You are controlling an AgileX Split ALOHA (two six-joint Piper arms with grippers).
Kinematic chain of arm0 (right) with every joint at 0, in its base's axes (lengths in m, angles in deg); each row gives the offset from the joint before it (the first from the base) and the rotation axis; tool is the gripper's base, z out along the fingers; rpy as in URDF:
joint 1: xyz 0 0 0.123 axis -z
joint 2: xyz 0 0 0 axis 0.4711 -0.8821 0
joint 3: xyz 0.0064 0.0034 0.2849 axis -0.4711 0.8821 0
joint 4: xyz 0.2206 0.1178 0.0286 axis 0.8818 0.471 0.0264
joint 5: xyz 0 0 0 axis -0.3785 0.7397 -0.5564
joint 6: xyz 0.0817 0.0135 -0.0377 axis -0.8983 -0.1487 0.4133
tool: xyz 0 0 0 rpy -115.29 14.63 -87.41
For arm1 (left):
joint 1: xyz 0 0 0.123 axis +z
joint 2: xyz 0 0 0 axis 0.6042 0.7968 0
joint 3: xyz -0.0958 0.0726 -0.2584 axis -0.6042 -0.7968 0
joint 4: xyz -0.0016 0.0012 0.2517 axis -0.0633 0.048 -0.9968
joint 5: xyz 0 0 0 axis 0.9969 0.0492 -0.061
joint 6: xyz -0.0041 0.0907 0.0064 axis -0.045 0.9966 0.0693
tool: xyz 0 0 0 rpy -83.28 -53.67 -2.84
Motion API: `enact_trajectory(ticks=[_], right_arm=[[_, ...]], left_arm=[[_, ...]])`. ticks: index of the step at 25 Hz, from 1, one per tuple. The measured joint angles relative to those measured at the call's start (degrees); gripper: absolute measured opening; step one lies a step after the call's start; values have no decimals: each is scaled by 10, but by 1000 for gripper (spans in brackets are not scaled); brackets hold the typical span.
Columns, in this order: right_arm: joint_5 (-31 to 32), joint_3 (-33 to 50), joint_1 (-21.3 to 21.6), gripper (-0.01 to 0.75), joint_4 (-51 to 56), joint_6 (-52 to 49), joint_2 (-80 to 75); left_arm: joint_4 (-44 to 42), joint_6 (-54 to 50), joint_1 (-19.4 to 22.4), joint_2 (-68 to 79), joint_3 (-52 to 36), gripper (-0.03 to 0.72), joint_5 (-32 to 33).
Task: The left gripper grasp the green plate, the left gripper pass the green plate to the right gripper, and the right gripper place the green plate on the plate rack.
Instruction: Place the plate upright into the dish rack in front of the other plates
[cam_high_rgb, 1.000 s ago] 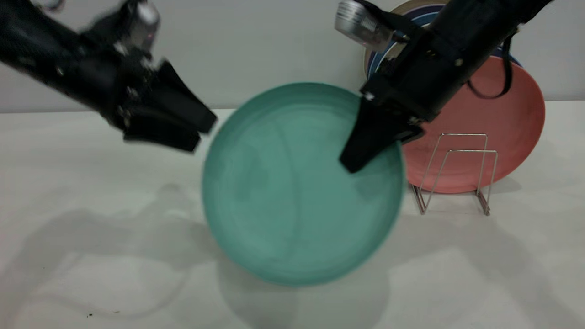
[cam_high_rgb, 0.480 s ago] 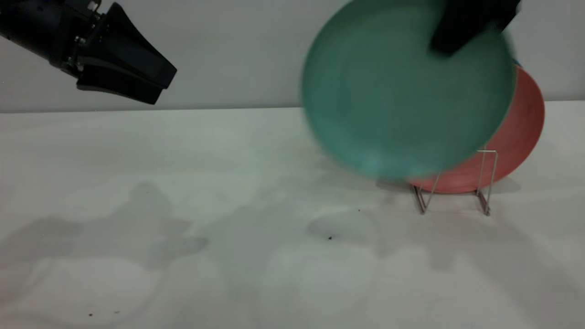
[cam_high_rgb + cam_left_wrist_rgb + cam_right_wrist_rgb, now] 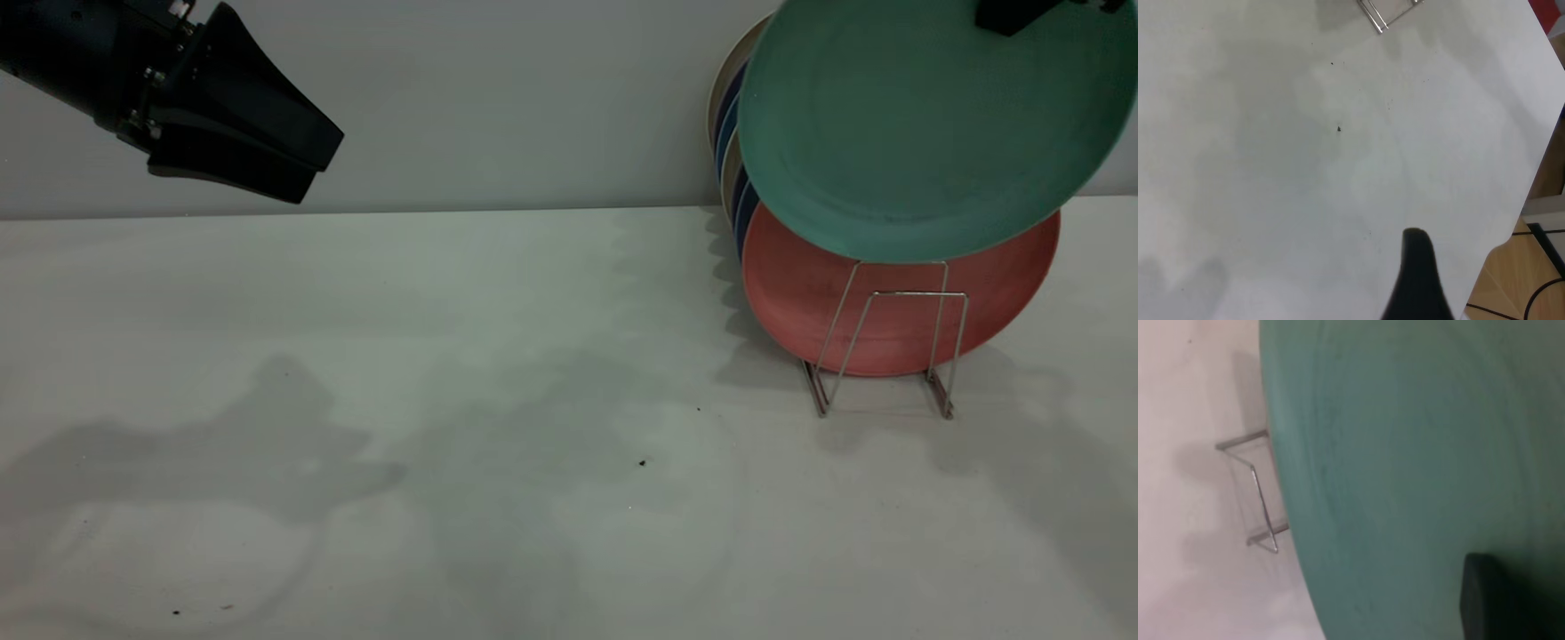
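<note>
The green plate point(image 3: 916, 124) hangs in the air, tilted, above the plate rack point(image 3: 889, 342) at the right. It fills the right wrist view point(image 3: 1405, 453). My right gripper point(image 3: 1013, 13) is shut on the plate's upper rim, mostly cut off by the picture's top edge. One of its fingers point(image 3: 1481, 603) lies dark on the plate's face. My left gripper point(image 3: 307, 164) is raised at the far left, open and empty, far from the plate. One of its fingers point(image 3: 1418, 280) shows over the bare table.
A salmon-pink plate point(image 3: 889, 316) stands in the rack, behind its front loops and under the green plate. Blue and beige plates point(image 3: 731, 116) stand behind it. The rack also shows in the right wrist view point(image 3: 1258, 493). The table's edge point(image 3: 1531, 180) is by the left arm.
My right gripper has carried the green plate up and to the right, from mid-table to above the rack. My left gripper drew back to the upper left, then stayed still.
</note>
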Motion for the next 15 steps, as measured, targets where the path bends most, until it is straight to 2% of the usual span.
enact_trajectory(ticks=[15], right_arm=[[-5,1,2,120,30,22,-45]], left_arm=[[0,-7,0,0,0,591,0]])
